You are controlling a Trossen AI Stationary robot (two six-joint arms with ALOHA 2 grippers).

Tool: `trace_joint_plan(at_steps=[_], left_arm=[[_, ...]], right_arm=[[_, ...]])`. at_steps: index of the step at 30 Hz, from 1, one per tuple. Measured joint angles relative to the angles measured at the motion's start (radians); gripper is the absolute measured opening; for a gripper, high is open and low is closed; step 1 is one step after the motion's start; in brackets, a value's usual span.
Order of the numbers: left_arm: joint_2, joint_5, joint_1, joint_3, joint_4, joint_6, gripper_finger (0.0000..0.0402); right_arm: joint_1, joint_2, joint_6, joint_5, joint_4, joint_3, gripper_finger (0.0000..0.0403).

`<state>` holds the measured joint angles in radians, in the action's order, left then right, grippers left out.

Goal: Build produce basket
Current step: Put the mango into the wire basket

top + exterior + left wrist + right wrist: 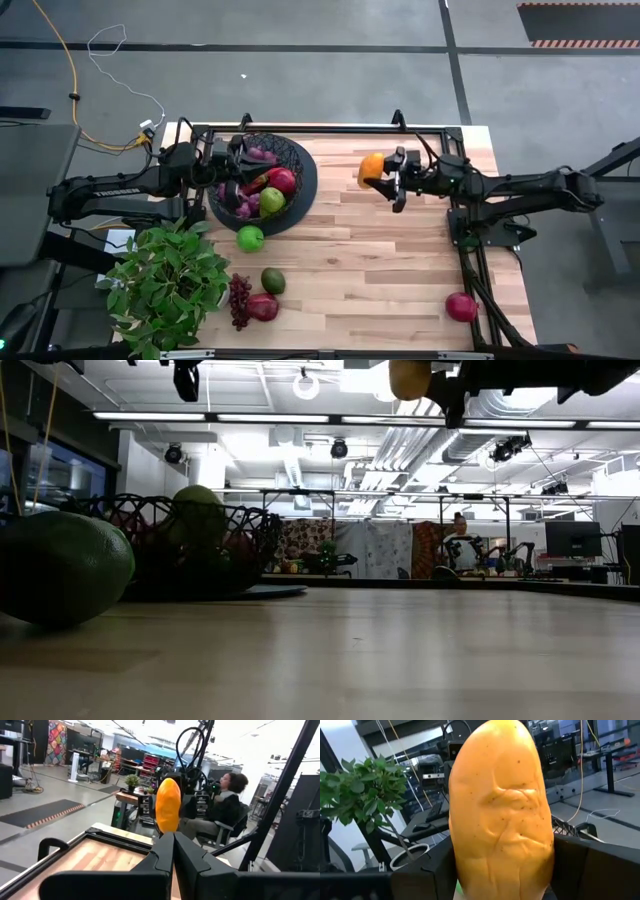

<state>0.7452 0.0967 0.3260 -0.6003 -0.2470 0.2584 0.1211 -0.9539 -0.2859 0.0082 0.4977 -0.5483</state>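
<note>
So the right pincer is clamped on the yellow-orange pepper, holding it up in the air above the wooden worktop, right of the basket and clear of it. The wrist camera is basically all pepper, squeezed between the two dark fingers. The left pincer hangs over the basket with its jaws fully closed, nothing in them. Inside the basket there's a green pear, a red pomegranate and purple grapes. Still out on the worktop: a green apple just beside the basket, an avocado, a dark grape bunch, a pomegranate next to it, and one more pomegranate near the right edge. Potted plant at the near left corner.
</note>
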Motion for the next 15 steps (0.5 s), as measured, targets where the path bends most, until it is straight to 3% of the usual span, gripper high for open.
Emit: trace_joint_plan(at_steps=[15], left_arm=[[0.0, -0.029, 0.0, 0.0, -0.008, 0.007, 0.0002]], right_arm=[[0.0, 0.0, -0.037, 0.0, 0.0, -0.001, 0.0218]])
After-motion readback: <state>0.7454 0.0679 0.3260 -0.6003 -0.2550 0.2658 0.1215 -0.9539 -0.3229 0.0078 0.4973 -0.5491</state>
